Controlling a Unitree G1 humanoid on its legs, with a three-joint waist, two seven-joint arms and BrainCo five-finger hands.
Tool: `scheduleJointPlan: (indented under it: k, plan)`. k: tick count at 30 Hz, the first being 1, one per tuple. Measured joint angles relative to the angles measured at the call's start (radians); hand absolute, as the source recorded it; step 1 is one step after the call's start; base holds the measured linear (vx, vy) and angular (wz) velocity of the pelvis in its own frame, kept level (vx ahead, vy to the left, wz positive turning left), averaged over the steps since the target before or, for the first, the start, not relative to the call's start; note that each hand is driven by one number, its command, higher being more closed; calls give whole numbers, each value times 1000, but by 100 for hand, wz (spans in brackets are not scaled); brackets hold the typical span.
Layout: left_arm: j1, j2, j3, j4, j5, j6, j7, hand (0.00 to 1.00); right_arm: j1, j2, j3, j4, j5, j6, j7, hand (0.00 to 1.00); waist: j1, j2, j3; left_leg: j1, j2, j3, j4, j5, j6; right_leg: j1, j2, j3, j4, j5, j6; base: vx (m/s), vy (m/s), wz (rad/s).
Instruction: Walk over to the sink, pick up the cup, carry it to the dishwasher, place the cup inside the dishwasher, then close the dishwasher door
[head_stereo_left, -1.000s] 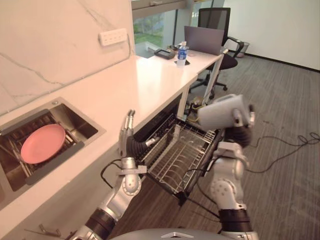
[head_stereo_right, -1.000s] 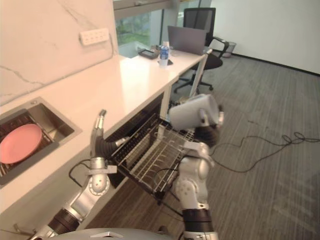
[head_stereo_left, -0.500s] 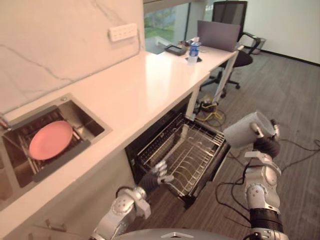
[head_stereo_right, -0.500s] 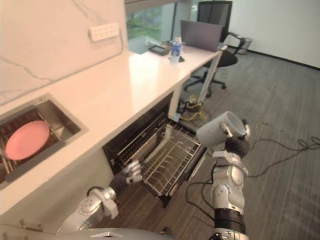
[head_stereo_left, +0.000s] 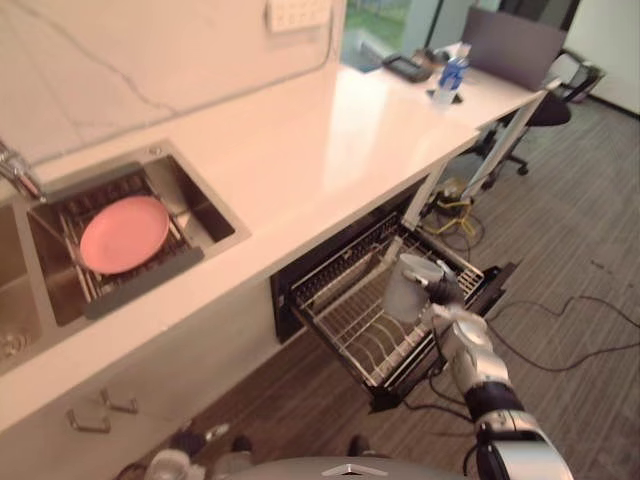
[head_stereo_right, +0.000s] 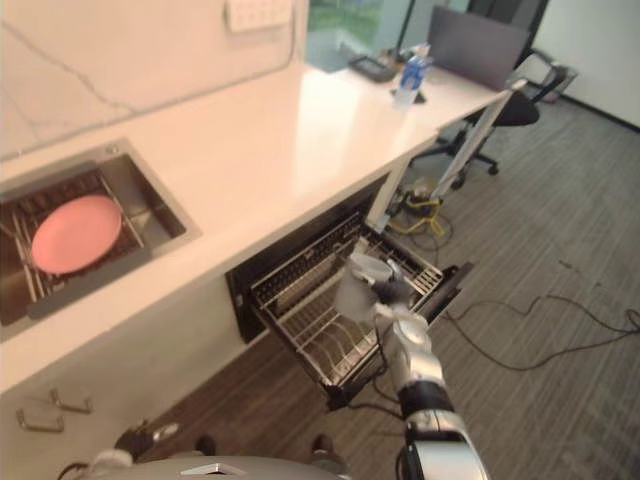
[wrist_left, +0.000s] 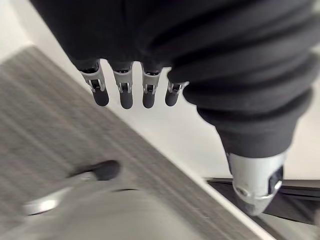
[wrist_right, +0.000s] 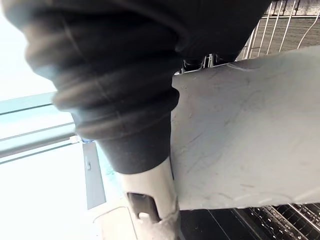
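White countertop (head_stereo_left: 330, 150) is running along a marbled wall, with grey wood-look floor spreading out beside it. Set into the counter, the sink (head_stereo_left: 205, 210) is holding a dark rack (head_stereo_left: 140, 285) across its basin, and a pink plate (head_stereo_left: 123, 233) is lying flat on that rack. A faucet (head_stereo_left: 15, 172) is showing at the basin's edge.

Under the counter the dishwasher (head_stereo_left: 285, 300) is standing open, its dishwasher door (head_stereo_left: 497, 278) hanging down and its wire basket (head_stereo_left: 350, 325) sitting pulled out over the door. The right hand (head_stereo_left: 447, 292) is gripping the grey cup (head_stereo_left: 405, 287), thumb lying along its side, and is holding it over the outer part of the basket with the mouth facing roughly upward and slightly tilted. Whether the cup is touching the wires, I cannot tell.

The left hand (wrist_left: 126, 96) is hanging low over the floor beside the white cabinet front, its fingers straight and relaxed, holding nothing.

At the far end of the counter a water bottle (head_stereo_left: 452, 75) is standing near a laptop (head_stereo_left: 515, 35), with an office chair (head_stereo_left: 545, 108) sitting beyond.
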Motion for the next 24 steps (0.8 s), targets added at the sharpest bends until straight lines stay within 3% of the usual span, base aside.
scheduleJointPlan:
  k: [4,6,11,14,16,21,24]
  plan:
    - [-55,21,101,13,-231,3,35,0,-206,-85,67,114,-26,30,11,100,71,-48,149,-155,28,-46,88,3,-5,-104,16,-43,54,-5,-27,-98,-47,34]
    - [-83,22,119,-1,-303,-12,41,0,-252,-97,74,118,-29,41,20,100,85,-56,192,-192,32,-77,103,12,-12,-124,19,-71,69,-11,-36,-32,-40,42]
    - [-117,29,148,-70,-348,-31,58,0,-331,-123,118,203,-80,115,34,100,119,-61,233,-280,33,-132,107,41,-17,-201,16,-103,137,-46,-47,-37,-23,34]
    - [-136,41,146,-67,-293,-41,72,0,-365,-128,155,293,-102,165,54,100,131,-60,237,-317,33,-148,103,55,-17,-254,5,-112,203,-81,-50,-43,-25,24]
    - [-157,42,138,-60,-266,-55,73,0,-400,-136,158,328,-108,185,55,100,133,-54,242,-331,33,-154,82,73,-16,-286,1,-111,234,-95,-56,-69,-36,14]
    - [-276,19,27,-29,-226,-92,98,0,-577,-178,232,431,-174,205,54,100,135,1,278,-374,35,-134,34,121,-5,-384,-13,-85,298,-101,-62,-104,-28,-5]
    - [-324,-13,-34,-28,-266,-85,47,0,-636,-181,232,446,-180,231,52,100,142,36,298,-400,29,-118,35,135,-6,-436,-26,-66,333,-103,-61,-61,-17,-11]
